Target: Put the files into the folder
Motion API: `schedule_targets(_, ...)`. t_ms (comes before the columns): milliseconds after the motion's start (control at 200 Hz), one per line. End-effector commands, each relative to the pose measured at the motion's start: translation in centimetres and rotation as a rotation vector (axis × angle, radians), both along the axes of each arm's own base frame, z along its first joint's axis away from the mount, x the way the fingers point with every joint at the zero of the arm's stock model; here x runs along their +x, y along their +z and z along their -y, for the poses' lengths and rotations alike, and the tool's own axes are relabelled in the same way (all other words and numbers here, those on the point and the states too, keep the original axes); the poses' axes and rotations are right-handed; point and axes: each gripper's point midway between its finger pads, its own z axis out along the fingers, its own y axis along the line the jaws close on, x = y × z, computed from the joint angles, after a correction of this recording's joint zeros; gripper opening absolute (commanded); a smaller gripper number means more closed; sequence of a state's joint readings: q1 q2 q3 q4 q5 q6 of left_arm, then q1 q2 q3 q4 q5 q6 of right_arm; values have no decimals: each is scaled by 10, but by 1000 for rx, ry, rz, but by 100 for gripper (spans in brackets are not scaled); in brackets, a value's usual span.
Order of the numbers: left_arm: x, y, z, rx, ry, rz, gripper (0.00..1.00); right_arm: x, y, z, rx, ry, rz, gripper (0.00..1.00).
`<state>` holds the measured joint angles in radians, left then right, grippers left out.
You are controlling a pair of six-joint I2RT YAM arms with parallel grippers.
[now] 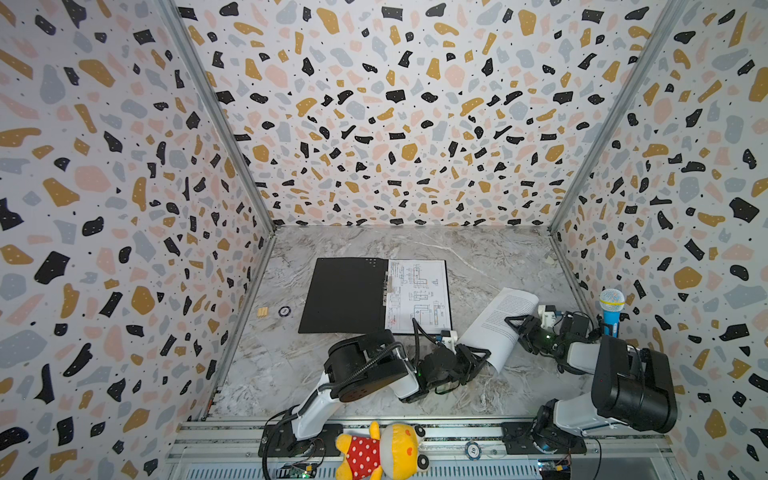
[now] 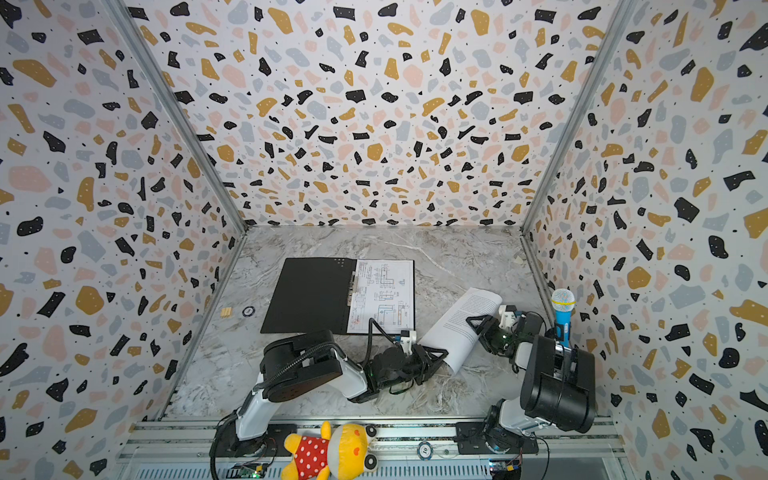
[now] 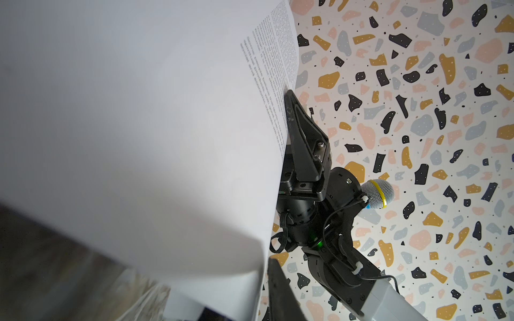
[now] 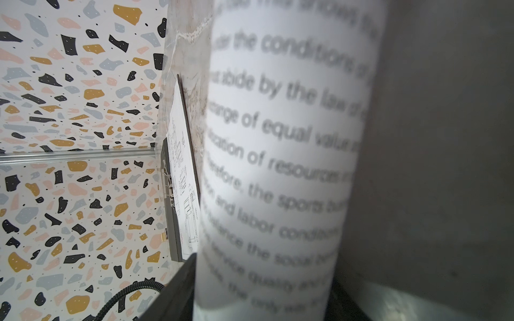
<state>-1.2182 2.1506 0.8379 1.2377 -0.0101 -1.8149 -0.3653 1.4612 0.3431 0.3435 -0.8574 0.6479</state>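
Marble tabletop (image 1: 478,257): one file in, one left.
The drawing sheet (image 1: 417,295) lies in the open folder (image 1: 345,295) beyond the left fingers (image 3: 279,294), whose hold on the text sheet (image 1: 498,324) I cannot tell. The right fingers (image 3: 303,139) are open at that bowed sheet's edge, not yet filed.

Curled sheet (image 1: 498,324) bars the middle; table (image 1: 490,253) behind folder (image 1: 345,295) apparently free.

Black folder (image 1: 345,295), white text sheet (image 1: 494,326), white drawing sheet (image 1: 419,291) (black lines), marbled table (image 1: 478,253)
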Motion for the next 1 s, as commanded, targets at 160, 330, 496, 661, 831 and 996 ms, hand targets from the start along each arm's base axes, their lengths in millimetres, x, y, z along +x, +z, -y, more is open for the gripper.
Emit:
schedule_targets(160, 4, 17, 0, -61, 12, 31, 10, -22, -26, 4, -25, -58, -149, 64)
schedule_targets(330, 4, 19, -1, -76, 17, 27, 6, -21, -22, 5, -26, -57, -141, 71)
schedule_targets(496, 4, 26, -1, -103, 21, 24, 4, -22, -18, 6, -12, -56, -130, 80)
schedule_targets(661, 7, 32, -2, -123, 31, 21, 3, -27, -13, 3, 30, -42, -120, 84)
schedule_targets(831, 12, 38, -4, -144, 46, 19, 4, -31, -9, 5, 39, -48, -108, 86)
schedule_targets(996, 15, 43, -2, -140, 50, 36, 3, -34, -4, 9, 37, -57, -95, 87)
